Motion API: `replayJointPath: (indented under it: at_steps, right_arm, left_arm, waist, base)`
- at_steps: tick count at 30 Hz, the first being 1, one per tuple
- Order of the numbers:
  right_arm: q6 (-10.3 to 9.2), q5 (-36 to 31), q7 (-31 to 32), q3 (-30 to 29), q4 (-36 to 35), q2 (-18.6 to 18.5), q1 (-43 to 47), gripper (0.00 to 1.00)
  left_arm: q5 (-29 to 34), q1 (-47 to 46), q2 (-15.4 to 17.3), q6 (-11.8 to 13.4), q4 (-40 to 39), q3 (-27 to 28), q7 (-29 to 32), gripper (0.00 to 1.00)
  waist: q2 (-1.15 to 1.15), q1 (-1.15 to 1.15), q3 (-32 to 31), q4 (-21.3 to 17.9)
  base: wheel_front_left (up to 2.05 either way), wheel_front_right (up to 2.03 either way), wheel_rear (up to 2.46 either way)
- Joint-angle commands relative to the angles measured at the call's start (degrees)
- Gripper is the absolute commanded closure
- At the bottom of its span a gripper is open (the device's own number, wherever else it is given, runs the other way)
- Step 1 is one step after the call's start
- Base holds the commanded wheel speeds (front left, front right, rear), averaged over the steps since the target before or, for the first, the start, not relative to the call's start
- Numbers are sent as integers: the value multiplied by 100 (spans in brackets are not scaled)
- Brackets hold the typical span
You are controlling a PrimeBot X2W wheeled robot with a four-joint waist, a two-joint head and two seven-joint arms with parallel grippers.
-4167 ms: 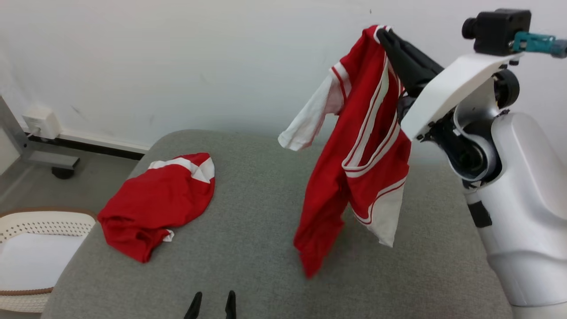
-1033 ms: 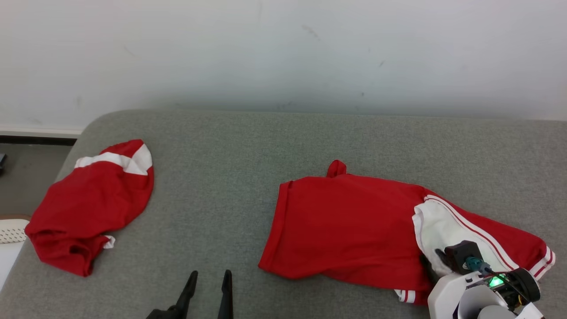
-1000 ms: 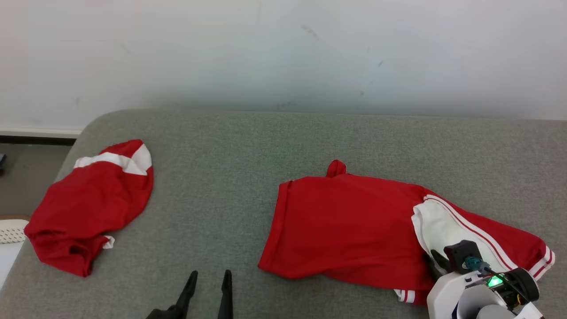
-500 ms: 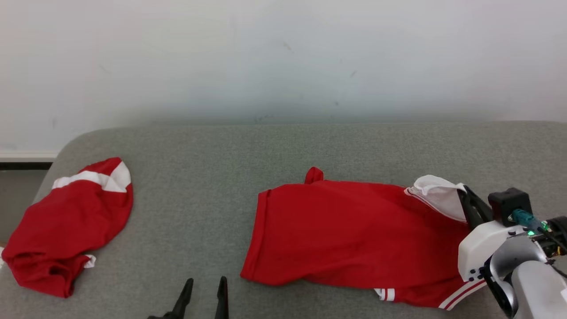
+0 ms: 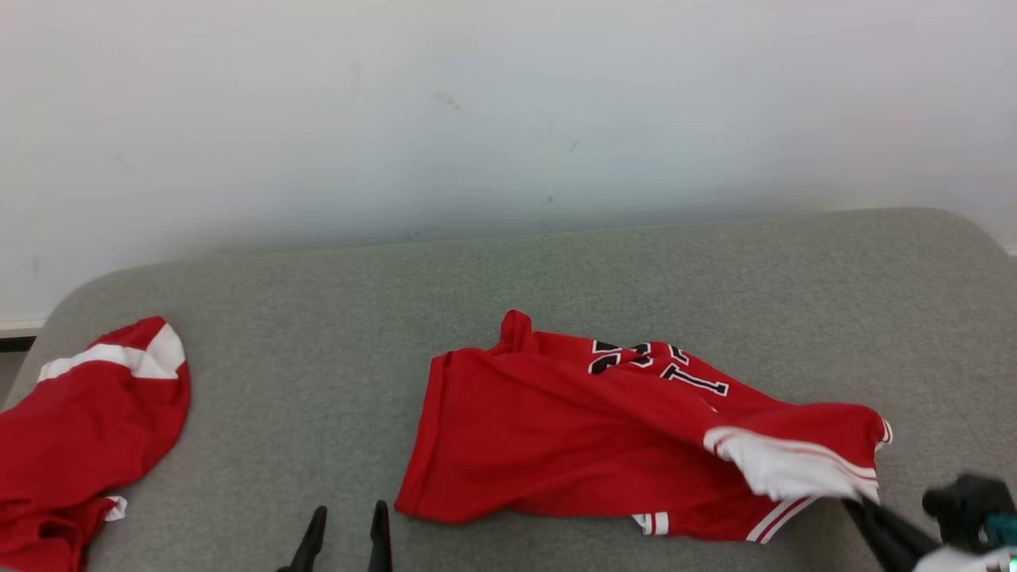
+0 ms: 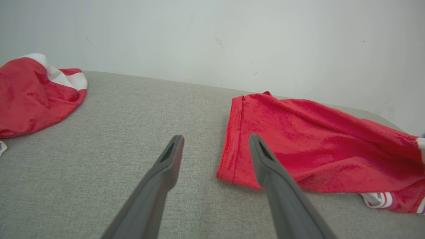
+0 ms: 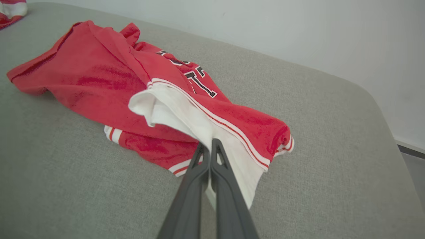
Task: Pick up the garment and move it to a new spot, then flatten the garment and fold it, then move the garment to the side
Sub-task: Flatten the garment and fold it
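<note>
Your right gripper (image 7: 210, 146) clamps the limp red garment (image 5: 556, 429) by its white sleeve (image 7: 172, 113) — left gripper (image 6: 215, 139) gapes over open, woven grey cushion (image 5: 318, 334).

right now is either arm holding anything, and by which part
On the right gripper the jaws are shut on the red jersey, pinching its white panel at one end. The left gripper is open, holding nothing.

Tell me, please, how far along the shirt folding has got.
Done: the shirt lies on the grey pad, rumpled. In hand: the right end effector is shut on its white sleeve; the left end effector is open. Left: flattening, folding, moving aside.
</note>
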Motion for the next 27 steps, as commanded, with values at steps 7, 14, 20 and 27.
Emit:
replayJointPath:
  at_steps: [7, 14, 20, 27]
  right_arm:
    - [-13, 305, 358, -210, -129, -329, 1234, 100]
    - [-13, 198, 280, -166, 612, -356, 1469, 100]
    - [-13, 195, 135, 0, 1090, -321, 1197, 88]
    - [-13, 173, 0, -78, 1124, -341, 1031, 0]
  left_arm:
    - [90, -31, 20, -49, 40, 15, -3, 0]
    - [139, -64, 20, -87, 76, 43, -3, 0]
    - [150, -51, 21, -104, 111, 33, -3, 0]
    - [121, -18, 21, -69, 83, 16, -3, 0]
  waist:
    - [-1, 0, 53, -115]
    - [-1, 0, 56, -75]
    - [-1, 0, 39, -14]
    - [-1, 0, 23, 90]
  base:
    - [0, 0, 0]
    - [0, 0, 0]
    - [0, 0, 0]
    - [0, 0, 0]
